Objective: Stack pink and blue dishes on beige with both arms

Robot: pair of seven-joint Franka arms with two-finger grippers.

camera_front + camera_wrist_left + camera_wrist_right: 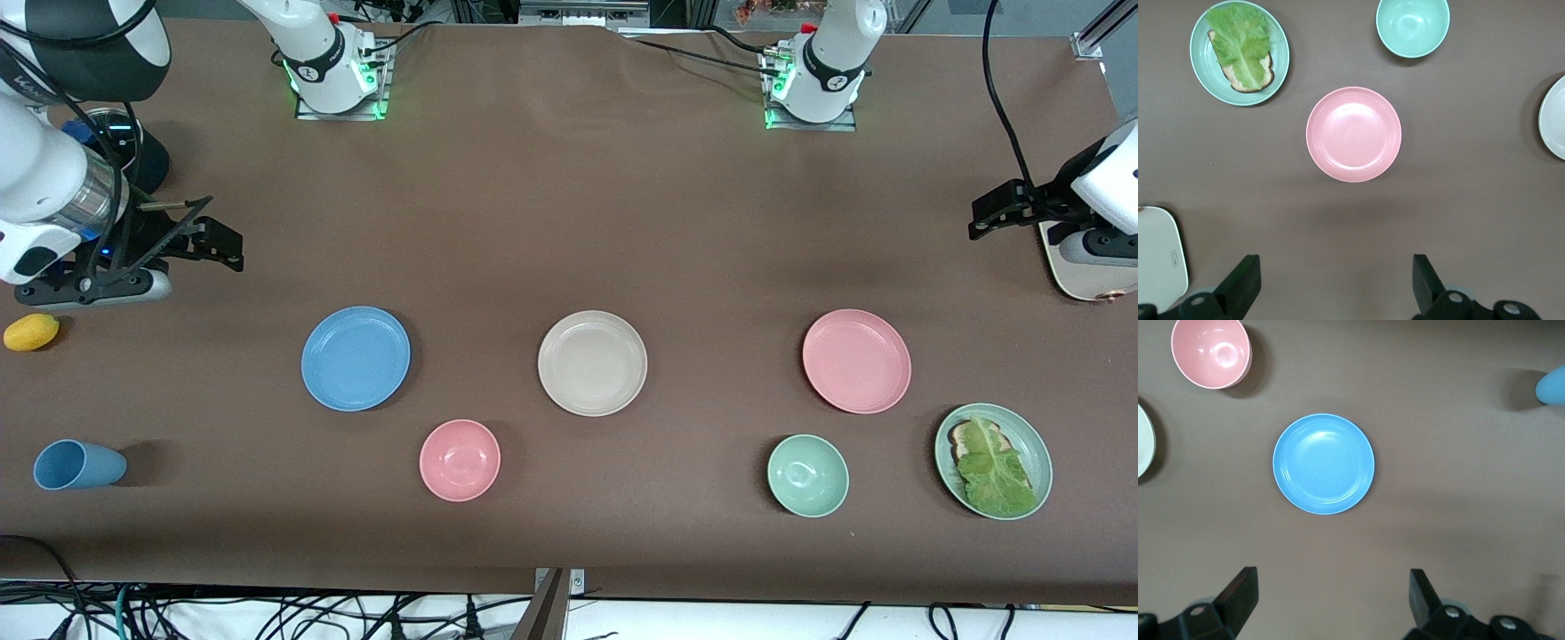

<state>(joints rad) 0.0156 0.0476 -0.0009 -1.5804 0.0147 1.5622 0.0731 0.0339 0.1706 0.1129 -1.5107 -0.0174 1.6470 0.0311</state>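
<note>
Pink flat round matte plate (856,361) lay on the brown table (569,222), below and ahead of the left claw (1337,283), which hung spread wide and empty over the left arm's end of the table. Sky-blue flat round matte plate (356,358) lay likewise ahead of the right claw (1333,600), also fully spread and empty, over the right arm's end. Cream-beige flat round plate (592,363) sat between the two, well apart from each claw. Nothing stacked yet.

Risks, as judged:
- Low rims flat on the table gave little to pinch; a claw could slide off the edge or push a plate along instead of lifting it.
- Both arms converging on the beige plate could clash over it.
- Small pink bowl (460,460) sat near the blue plate and could be taken for the pink dish.
- Mint bowl (807,476) and mint plate carrying toast and lettuce (993,460) lay near the pink plate; a wide sweep could knock them.

Hard to make out:
- Beige plate cut off at the edge in both wrist views.
- Blue cup (78,464) on its side, only a sliver in the right wrist view.
- Cream object (1080,276) under the left arm, mostly hidden.
- Yellow fruit-like thing (31,332), kind unclear.
</note>
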